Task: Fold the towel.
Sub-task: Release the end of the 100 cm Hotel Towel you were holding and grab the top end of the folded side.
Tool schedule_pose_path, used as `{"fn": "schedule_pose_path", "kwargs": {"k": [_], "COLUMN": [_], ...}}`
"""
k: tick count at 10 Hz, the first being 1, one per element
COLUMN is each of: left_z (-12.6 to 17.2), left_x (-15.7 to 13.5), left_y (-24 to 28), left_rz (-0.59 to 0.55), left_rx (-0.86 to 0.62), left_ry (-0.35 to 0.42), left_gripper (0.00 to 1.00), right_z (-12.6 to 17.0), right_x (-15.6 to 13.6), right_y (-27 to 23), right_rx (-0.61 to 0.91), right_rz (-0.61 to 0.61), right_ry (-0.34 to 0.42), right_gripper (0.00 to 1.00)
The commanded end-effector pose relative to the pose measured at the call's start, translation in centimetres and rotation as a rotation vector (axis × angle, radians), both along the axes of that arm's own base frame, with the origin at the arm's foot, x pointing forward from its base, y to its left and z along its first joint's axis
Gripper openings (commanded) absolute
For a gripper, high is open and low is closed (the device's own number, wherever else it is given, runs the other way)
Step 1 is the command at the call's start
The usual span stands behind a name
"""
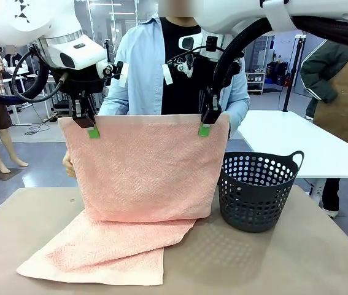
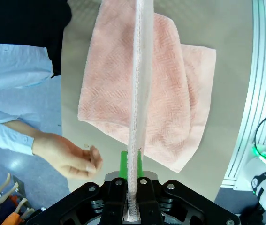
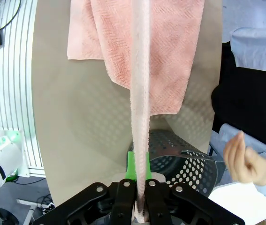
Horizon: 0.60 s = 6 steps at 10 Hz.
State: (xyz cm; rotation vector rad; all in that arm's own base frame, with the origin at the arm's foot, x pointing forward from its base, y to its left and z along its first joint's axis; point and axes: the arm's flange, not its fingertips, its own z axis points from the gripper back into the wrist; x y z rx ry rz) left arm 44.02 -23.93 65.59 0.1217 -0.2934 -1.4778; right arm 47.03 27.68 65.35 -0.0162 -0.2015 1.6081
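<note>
Pink towel (image 1: 143, 178) hangs between left gripper (image 1: 92, 130) and right gripper (image 1: 204, 128), both clamped on its top corners, lower part lying on the table (image 1: 253, 258) beside the basket (image 1: 256, 190); wrist views add the person's curled hands (image 2: 69, 157) nearby.

1 towel (image 1: 143, 178), 1 basket (image 1: 256, 193), 1 bench (image 1: 253, 258). 2 claws: left claw (image 1: 93, 131), right claw (image 1: 204, 129). 1 person (image 1: 143, 80) at the bench, 2 hands: one hand (image 2: 69, 157), other hand (image 3: 245, 159).
</note>
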Motion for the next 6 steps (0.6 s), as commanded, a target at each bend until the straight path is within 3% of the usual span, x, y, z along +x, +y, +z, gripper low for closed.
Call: {"fn": "schedule_pose_path", "kwargs": {"k": [1,6], "left_z": [0.02,0.02], "left_x": [0.03,0.03], "left_y": [0.05,0.05], "left_rz": [0.001,0.001], "left_rx": [-0.001,-0.001], "left_ry": [-0.001,-0.001], "left_gripper": [0.00,0.00], "right_z": [0.14,0.14], "right_x": [-0.05,-0.05], "right_y": [-0.02,-0.02], "right_rx": [0.001,0.001], "right_rz": [-0.001,-0.001], "right_ry": [-0.004,-0.004], "right_gripper": [0.00,0.00]}}
